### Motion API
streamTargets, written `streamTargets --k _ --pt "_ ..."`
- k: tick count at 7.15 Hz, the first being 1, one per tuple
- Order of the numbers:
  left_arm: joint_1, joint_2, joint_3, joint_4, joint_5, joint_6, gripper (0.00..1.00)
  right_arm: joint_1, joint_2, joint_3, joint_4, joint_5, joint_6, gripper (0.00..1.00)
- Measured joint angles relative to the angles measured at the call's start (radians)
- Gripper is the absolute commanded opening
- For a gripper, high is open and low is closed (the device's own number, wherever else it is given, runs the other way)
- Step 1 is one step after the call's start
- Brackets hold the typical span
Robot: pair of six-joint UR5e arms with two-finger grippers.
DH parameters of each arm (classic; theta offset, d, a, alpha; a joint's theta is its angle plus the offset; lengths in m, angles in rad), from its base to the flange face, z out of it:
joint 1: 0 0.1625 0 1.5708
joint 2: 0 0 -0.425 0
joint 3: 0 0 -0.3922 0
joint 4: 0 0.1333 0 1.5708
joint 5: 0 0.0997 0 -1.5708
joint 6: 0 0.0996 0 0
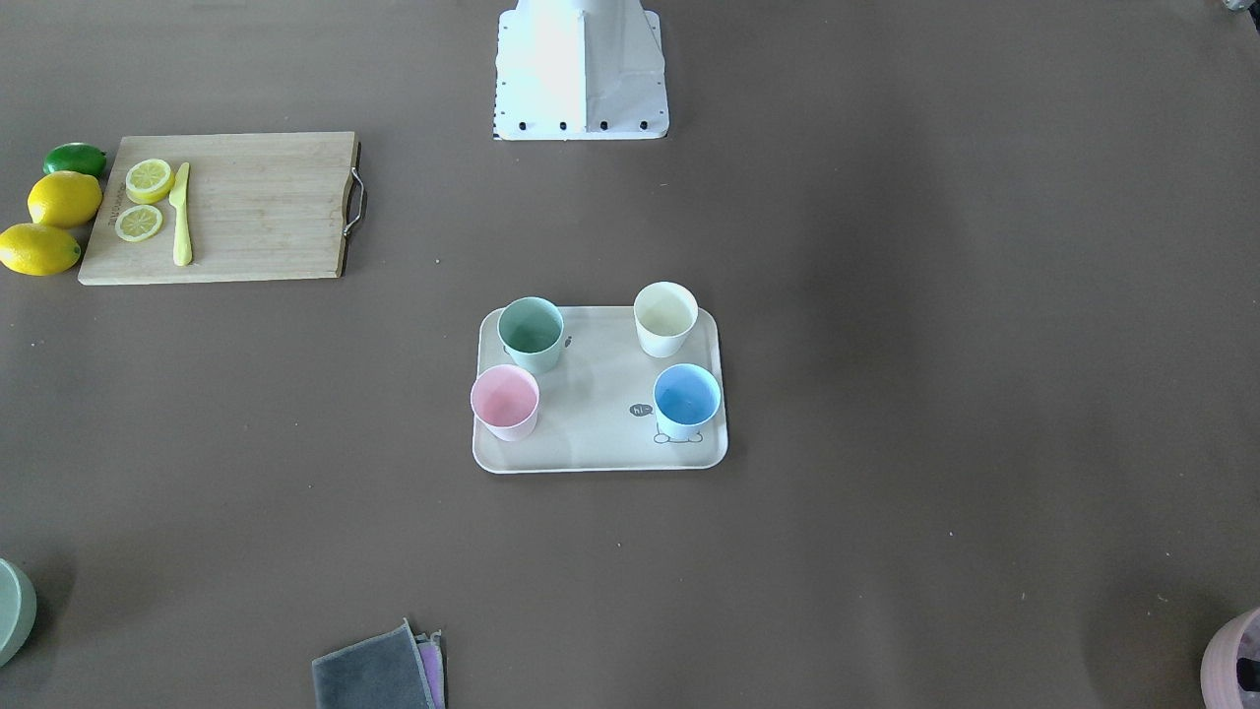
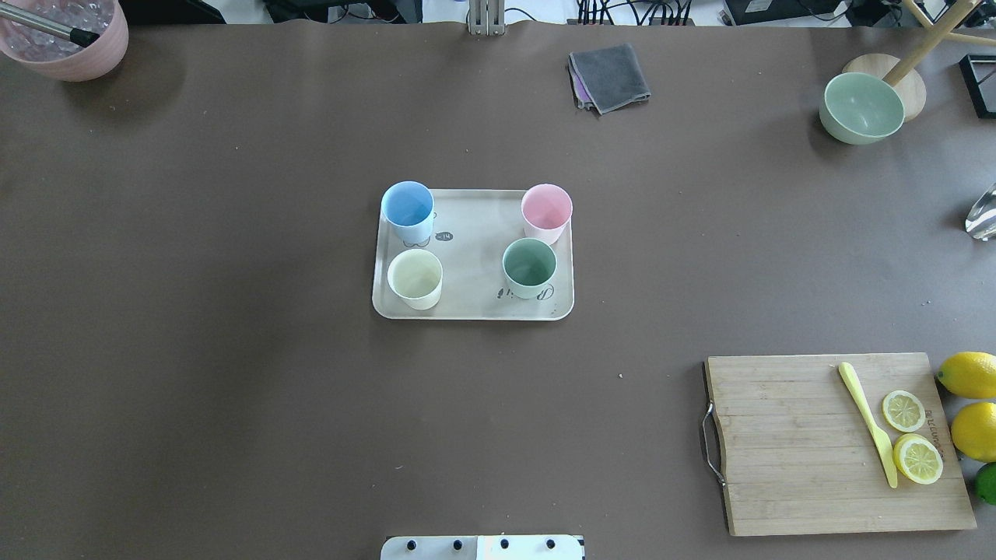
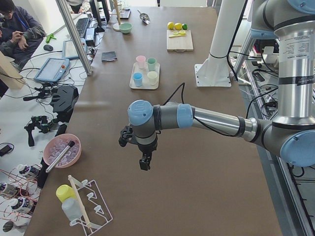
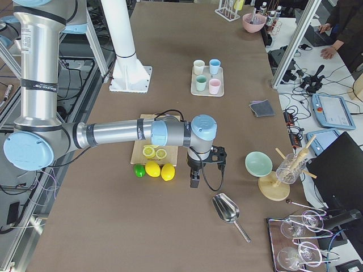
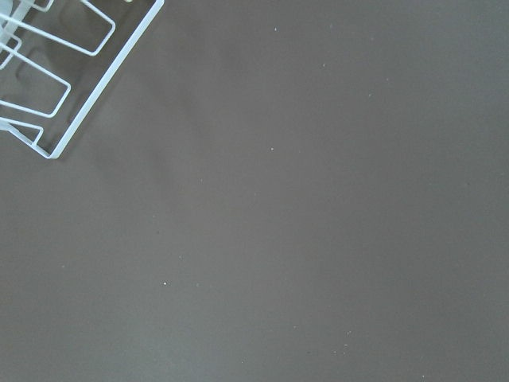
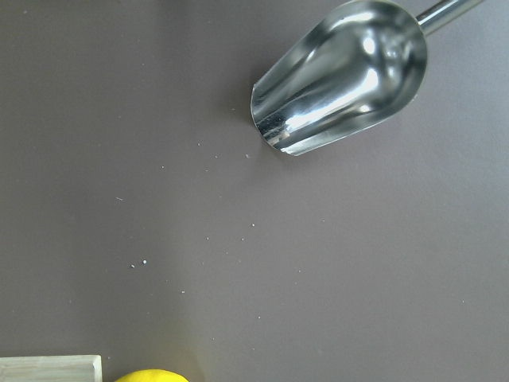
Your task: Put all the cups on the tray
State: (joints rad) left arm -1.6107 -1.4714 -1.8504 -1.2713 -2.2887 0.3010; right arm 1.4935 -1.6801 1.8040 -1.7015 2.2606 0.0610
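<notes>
The beige tray (image 2: 475, 257) lies in the middle of the table. All four cups stand upright on it, one near each corner: light blue (image 2: 408, 208), pink (image 2: 546, 210), cream-white (image 2: 415, 277) and mint green (image 2: 529, 266). The front-facing view shows the same tray (image 1: 591, 418). My left gripper (image 3: 143, 162) hangs over bare table far from the tray, toward the table's left end. My right gripper (image 4: 194, 180) hangs beyond the lemons at the table's right end. Both show only in the side views, so I cannot tell whether they are open or shut.
A wooden cutting board (image 2: 794, 443) holds lemon slices and a yellow knife, with lemons (image 2: 969, 373) beside it. A sage bowl (image 2: 862, 107), grey cloth (image 2: 611, 76) and pink pot (image 2: 70, 39) sit along the far edge. A metal scoop (image 6: 342, 76) lies under the right wrist, a wire rack (image 5: 48, 72) under the left.
</notes>
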Motion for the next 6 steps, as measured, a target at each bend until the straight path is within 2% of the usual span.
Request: streamTargets --k 3,6 --pt "-0.001 0.063 0.031 -0.167 -0.013 -0.128 0.98 0.056 -0.045 0.053 -0.007 0.018 -0.01 1.0" --pt "-0.003 0.07 -0.002 -0.197 -0.022 -0.132 0.98 0.073 -0.084 0.069 -0.001 0.022 -0.022 1.0"
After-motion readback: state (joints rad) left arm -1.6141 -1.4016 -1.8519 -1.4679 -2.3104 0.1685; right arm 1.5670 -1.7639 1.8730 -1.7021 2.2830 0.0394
